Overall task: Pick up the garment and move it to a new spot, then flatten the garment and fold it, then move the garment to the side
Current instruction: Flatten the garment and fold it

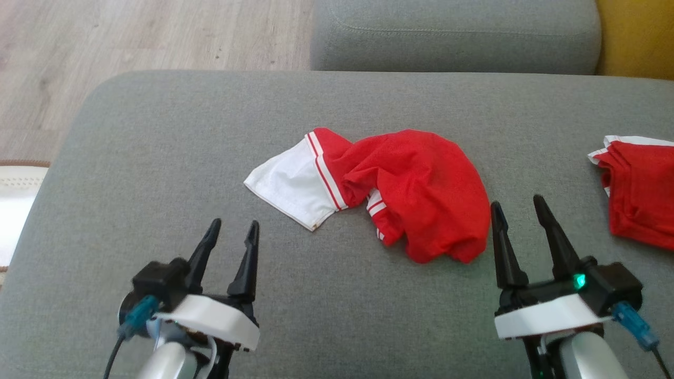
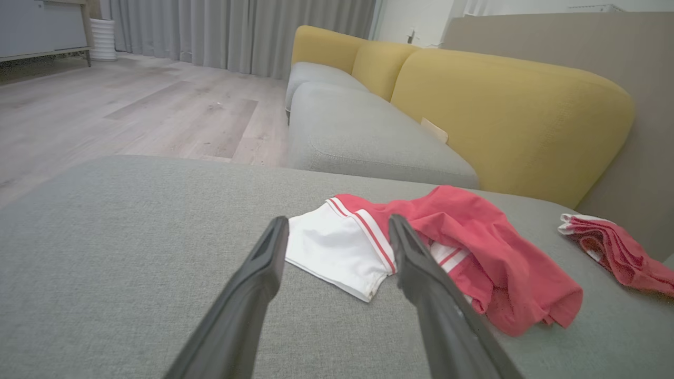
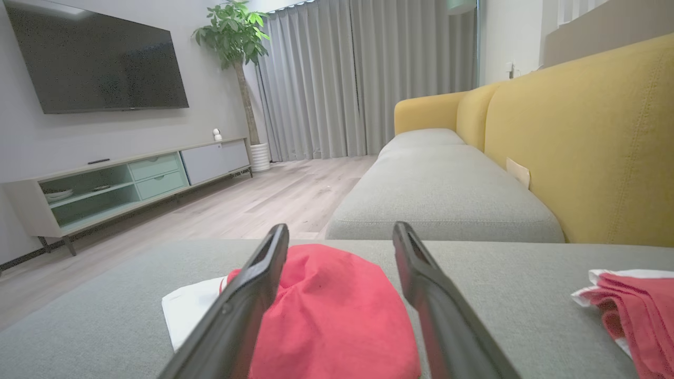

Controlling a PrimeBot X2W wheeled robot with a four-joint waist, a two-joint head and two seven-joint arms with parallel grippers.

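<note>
I have my left gripper [image 1: 235, 225] at the near left of the grey fabric sofa cushion [image 1: 131, 158], fingers spread wide and empty. To its right, mid-cushion, lies the crumpled red fabric garment with a white, stripe-edged panel [image 1: 410, 189]. My right gripper [image 1: 516, 204] sits just beside its red edge, fingers wide, holding nothing. Farthest right rests a second, folded red-and-white cloth [image 1: 640, 195].

Soft matt cloth garment [image 1: 400, 189]; coarse grey woven sofa cushion [image 1: 158, 158]; smooth pale wood-look floor [image 1: 131, 37].
</note>
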